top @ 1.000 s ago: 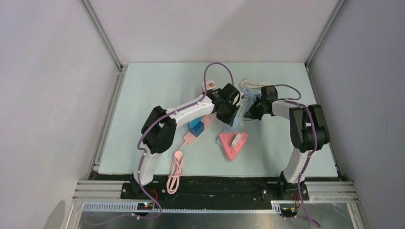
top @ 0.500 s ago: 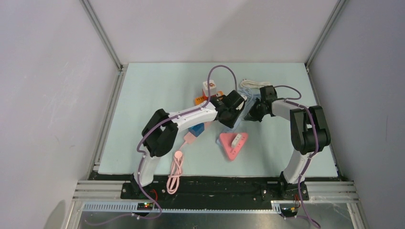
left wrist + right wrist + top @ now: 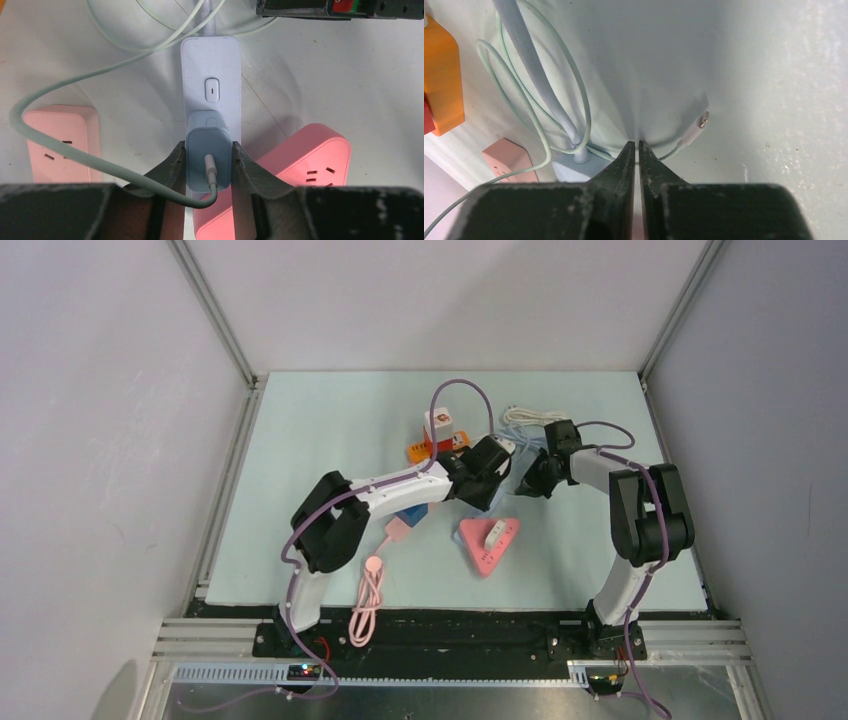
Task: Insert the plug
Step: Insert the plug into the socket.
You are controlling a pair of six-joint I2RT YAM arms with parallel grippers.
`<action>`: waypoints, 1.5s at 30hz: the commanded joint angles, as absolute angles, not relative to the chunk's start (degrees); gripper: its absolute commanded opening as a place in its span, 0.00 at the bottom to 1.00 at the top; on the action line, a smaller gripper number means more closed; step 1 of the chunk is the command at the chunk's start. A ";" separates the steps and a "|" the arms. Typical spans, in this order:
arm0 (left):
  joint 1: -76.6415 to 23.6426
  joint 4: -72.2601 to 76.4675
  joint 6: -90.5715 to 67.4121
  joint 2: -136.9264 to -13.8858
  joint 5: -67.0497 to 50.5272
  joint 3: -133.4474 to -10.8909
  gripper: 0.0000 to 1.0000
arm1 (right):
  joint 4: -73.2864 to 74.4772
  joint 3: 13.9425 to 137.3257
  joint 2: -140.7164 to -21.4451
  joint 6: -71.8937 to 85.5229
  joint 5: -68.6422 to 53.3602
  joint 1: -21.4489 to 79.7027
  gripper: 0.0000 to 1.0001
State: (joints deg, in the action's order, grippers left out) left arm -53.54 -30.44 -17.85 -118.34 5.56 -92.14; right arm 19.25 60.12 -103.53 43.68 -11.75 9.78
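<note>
Shifting right over the last second, the left gripper [image 3: 208, 152] now clamps the pale-blue rectangular plastic plug [image 3: 208, 142] against the white oblong power strip [image 3: 211, 65], just below its button. It looks seated or nearly so. A pale-green cable [image 3: 75, 85] trails from the plug's back. The right gripper [image 3: 638, 150] is pinched closed, apparently on nothing.

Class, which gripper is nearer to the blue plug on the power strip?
Left. The left gripper clamps the blue plug on both sides. The right gripper sits shut by the power strip's cable end, apart from the plug.
</note>
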 commanded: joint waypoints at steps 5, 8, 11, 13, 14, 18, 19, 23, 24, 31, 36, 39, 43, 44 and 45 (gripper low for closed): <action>-54.43 -34.34 -16.64 -125.88 2.40 -84.29 0.00 | 21.78 61.09 -100.80 45.81 -8.97 10.14 0.25; -54.45 -34.12 -15.44 -126.56 1.29 -82.80 0.00 | 22.03 61.14 -100.02 46.04 -8.57 10.37 0.38; -54.52 -33.98 -14.54 -128.14 0.50 -81.99 0.00 | 22.40 61.14 -98.49 45.69 -7.67 10.88 0.55; -54.48 -33.39 -14.12 -128.52 -0.98 -81.62 0.00 | 22.28 61.15 -96.86 45.30 -7.16 11.05 0.61; -54.40 -33.09 -14.10 -128.51 -1.74 -81.46 0.00 | 22.14 61.16 -95.89 45.27 -7.46 10.97 0.64; -53.99 -32.41 -14.12 -129.15 -2.15 -81.83 0.00 | 24.93 63.68 -94.78 45.30 -7.77 10.68 0.75; -53.97 -32.38 -14.04 -129.22 -2.09 -82.00 0.00 | 25.52 64.77 -94.67 45.23 -7.84 10.70 0.82; -53.97 -32.42 -13.89 -128.30 -1.49 -82.55 0.00 | 28.02 67.34 -94.02 45.05 -8.56 10.72 0.99; -53.97 -32.43 -13.84 -127.63 -0.94 -82.95 0.00 | 29.15 68.23 -93.85 45.02 -8.67 10.72 0.99; -52.22 -32.89 -15.19 -121.59 -1.33 -87.01 0.32 | 33.72 69.00 -90.40 46.53 -9.13 9.41 1.00; -50.60 -33.23 -14.75 -117.61 -2.81 -91.58 0.59 | 36.09 69.06 -87.89 46.38 -9.33 7.93 0.99; -50.02 -33.46 -13.59 -115.86 -3.91 -93.94 0.73 | 37.05 69.03 -86.08 46.01 -9.40 7.05 0.99; -49.85 -34.03 -12.17 -114.86 -3.49 -96.12 0.80 | 38.14 68.99 -84.45 45.40 -9.65 6.18 0.99; -49.75 -34.24 -12.01 -114.47 -3.66 -96.40 0.82 | 38.49 69.04 -84.28 45.19 -9.84 5.87 1.00; -49.59 -34.39 -12.02 -114.23 -3.85 -96.92 0.83 | 38.67 69.01 -83.89 45.03 -9.93 5.79 1.00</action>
State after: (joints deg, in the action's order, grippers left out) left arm -50.37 -33.76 -14.28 -117.97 -3.05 -93.25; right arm 36.60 66.78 -86.85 45.84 -9.47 6.57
